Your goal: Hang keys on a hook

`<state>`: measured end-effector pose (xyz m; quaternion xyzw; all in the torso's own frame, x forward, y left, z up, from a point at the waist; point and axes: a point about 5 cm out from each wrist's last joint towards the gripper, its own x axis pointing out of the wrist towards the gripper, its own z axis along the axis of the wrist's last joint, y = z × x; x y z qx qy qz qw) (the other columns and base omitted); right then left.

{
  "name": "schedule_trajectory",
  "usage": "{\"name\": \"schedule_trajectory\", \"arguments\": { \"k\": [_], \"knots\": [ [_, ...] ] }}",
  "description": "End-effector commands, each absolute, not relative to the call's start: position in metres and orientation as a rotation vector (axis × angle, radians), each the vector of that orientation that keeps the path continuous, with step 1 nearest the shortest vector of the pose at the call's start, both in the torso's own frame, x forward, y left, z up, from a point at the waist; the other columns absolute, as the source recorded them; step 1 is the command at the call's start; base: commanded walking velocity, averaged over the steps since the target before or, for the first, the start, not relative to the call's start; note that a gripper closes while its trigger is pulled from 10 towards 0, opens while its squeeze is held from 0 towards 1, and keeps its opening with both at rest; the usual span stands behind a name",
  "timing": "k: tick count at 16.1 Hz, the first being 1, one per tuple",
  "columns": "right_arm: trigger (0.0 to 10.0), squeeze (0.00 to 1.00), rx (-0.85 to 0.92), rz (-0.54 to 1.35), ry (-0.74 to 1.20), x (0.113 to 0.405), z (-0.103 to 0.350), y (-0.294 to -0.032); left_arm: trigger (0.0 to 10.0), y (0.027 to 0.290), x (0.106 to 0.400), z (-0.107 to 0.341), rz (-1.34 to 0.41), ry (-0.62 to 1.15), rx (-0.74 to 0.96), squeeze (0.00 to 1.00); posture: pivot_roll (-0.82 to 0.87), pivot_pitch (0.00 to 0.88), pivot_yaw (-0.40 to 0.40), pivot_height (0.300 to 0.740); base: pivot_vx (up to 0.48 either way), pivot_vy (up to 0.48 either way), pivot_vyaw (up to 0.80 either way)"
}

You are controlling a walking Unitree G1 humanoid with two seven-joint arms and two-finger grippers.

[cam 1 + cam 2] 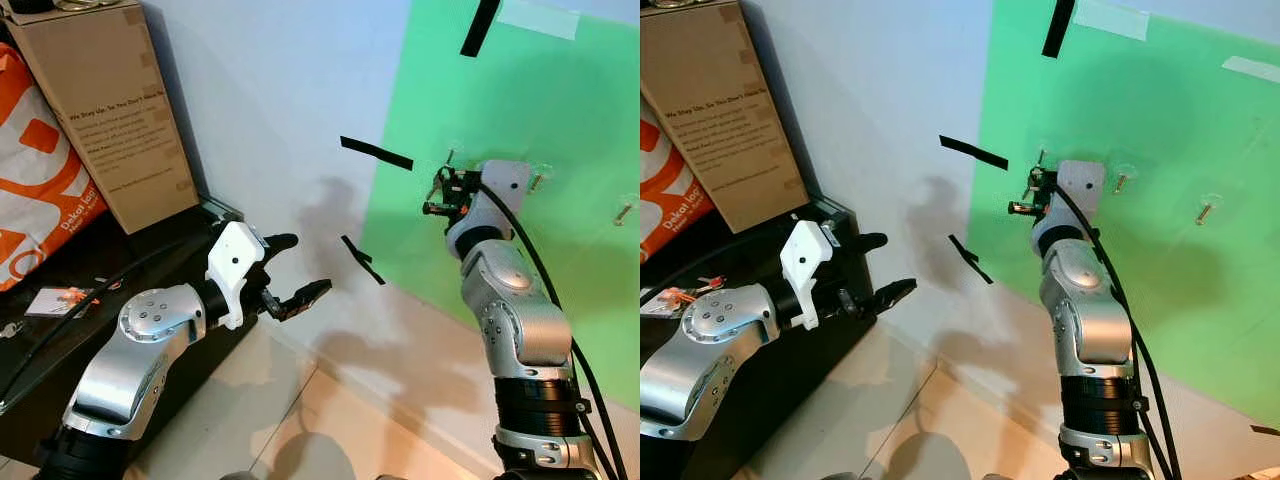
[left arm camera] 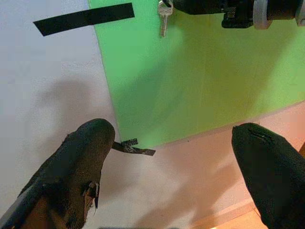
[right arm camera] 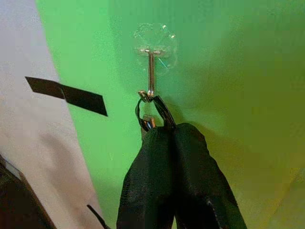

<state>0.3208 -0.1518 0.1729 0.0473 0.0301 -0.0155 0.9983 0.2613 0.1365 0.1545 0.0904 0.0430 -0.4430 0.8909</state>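
Keys (image 2: pixel 164 16) hang pinched between closed right gripper (image 3: pixel 164 126) fingers, ring touching the clear hook (image 3: pixel 151 71). Left gripper (image 1: pixel 290 270) fingers spread, empty.

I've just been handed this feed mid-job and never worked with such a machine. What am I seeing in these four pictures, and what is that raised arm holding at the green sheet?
This is a humanoid robot with two silver arms, each ending in two long black fingers. The two wide pictures come from its head cameras, looking forward and down. The other two come from cameras on each wrist, looking along the fingers.

The right gripper is raised to a green sheet taped to the wall. Its fingers are pinched shut on the keys, with the key ring right at the tip of a metal hook on a clear stick-on pad. Whether the ring is over the hook yet, I cannot tell.

The left gripper is open, holding nothing, low beside a dark cabinet. A cardboard box and an orange bag sit on it.
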Motion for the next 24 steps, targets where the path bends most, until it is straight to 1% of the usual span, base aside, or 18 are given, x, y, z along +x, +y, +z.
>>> {"name": "schedule_trajectory", "arguments": {
  "k": [1, 2, 4, 5, 8, 9, 10, 11, 12, 13, 14, 15, 16, 24],
  "knots": [
    [10.0, 0.38, 0.102, -0.026, 0.071, 0.32, 0.171, -0.153, 10.0, 0.134, 0.262, 0.157, -0.932, 0.072, 0.2, 0.0, 0.01, 0.0, -0.009, 0.74, 0.0, 0.0, 0.0],
    [10.0, 1.0, 0.097, -0.028, 0.064, 0.32, 0.172, -0.153, 10.0, 0.134, 0.262, 0.157, -0.932, 0.069, 0.198, 0.0, 0.01, 0.0, -0.009, 0.74, 0.0, 0.0, 0.0],
    [10.0, 1.0, 0.038, -0.04, 0.055, 0.319, 0.173, -0.158, 10.0, 0.133, 0.265, 0.158, -0.93, 0.061, 0.181, 0.0, 0.0, 0.0, -0.006, 0.74, 0.0, 0.0, 0.0],
    [10.0, 1.0, 0.036, -0.032, 0.044, 0.318, 0.174, -0.159, 10.0, 0.133, 0.265, 0.158, -0.929, 0.06, 0.177, 0.0, 0.0, 0.0, -0.005, 0.74, 0.0, 0.0, 0.0],
    [10.0, 1.0, 0.075, 0.046, 0.038, 0.302, 0.167, -0.156, 10.0, 0.132, 0.265, 0.155, -0.893, 0.054, 0.125, 0.0, -0.02, 0.0, -0.003, 0.74, 0.0, 0.0, 0.0],
    [10.0, 1.0, 0.068, 0.055, 0.049, 0.295, 0.163, -0.156, 10.0, 0.133, 0.266, 0.153, -0.867, 0.054, 0.114, 0.0, -0.03, 0.0, 0.0, 0.74, 0.0, 0.0, 0.0],
    [10.0, 1.0, 0.017, 0.04, 0.075, 0.286, 0.156, -0.158, 10.0, 0.136, 0.265, 0.15, -0.81, 0.056, 0.1, 0.0, -0.03, 0.0, -0.002, 0.74, 0.0, 0.0, 0.0],
    [10.0, 1.0, 0.008, 0.032, 0.087, 0.283, 0.153, -0.158, 10.0, 0.138, 0.265, 0.148, -0.791, 0.058, 0.096, 0.0, -0.04, 0.0, -0.001, 0.74, 0.0, 0.0, 0.0],
    [10.0, 0.73, 0.0, 0.028, 0.133, 0.277, 0.144, -0.159, 10.0, 0.145, 0.266, 0.141, -0.694, 0.075, 0.118, 0.0, -0.04, 0.0, 0.001, 0.74, 0.0, 0.0, 0.0],
    [10.0, 0.0, 0.002, 0.038, 0.147, 0.272, 0.137, -0.16, 10.0, 0.152, 0.265, 0.132, -0.611, 0.109, 0.149, 0.0, -0.05, 0.0, -0.002, 0.74, 0.0, 0.0, 0.0],
    [10.0, 0.0, 0.017, 0.054, 0.161, 0.264, 0.128, -0.16, 10.0, 0.163, 0.263, 0.116, -0.487, 0.162, 0.209, 0.0, -0.04, 0.0, -0.004, 0.74, 0.0, 0.0, 0.0],
    [10.0, 0.0, 0.026, 0.058, 0.165, 0.262, 0.125, -0.16, 10.0, 0.167, 0.261, 0.11, -0.451, 0.178, 0.233, 0.0, -0.04, 0.0, -0.004, 0.74, 0.0, 0.0, 0.0],
    [10.0, 0.0, 0.021, 0.079, 0.209, 0.259, 0.116, -0.158, 10.0, 0.172, 0.258, 0.096, -0.37, 0.21, 0.239, 0.0, -0.05, 0.0, -0.009, 0.74, 0.0, 0.0, 0.0],
    [10.0, 0.0, 0.021, 0.079, 0.209, 0.259, 0.116, -0.158, 10.0, 0.172, 0.258, 0.096, -0.37, 0.21, 0.239, 0.0, -0.05, 0.0, -0.009, 0.74, 0.0, 0.0, 0.0]
  ]
}}
